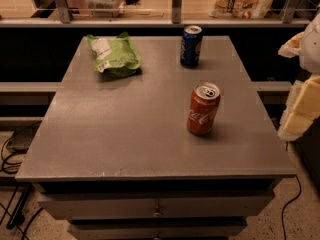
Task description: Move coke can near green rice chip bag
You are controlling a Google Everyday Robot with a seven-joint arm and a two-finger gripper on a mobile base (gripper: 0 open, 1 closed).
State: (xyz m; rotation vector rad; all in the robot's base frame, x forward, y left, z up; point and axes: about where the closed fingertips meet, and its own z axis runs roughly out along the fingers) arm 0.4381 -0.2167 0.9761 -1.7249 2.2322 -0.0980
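So my gripper [301, 109] hangs just past the right edge of the grey tabletop [125, 134], and it's spread wide open. The small red aluminium coke can [203, 109] stands upright to its left, right of centre on the table, long axis vertical. The crinkled bright green rice chip bag [114, 54] lies well apart, at the far-left corner. Guessing I reach left, side-on, first.

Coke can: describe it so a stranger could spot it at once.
On the grey table, look right of centre, nearest the gripper beside the right edge. The coke can stands upright there, red with white script, unlike the dark blue can behind it and the flat green rice chip bag.
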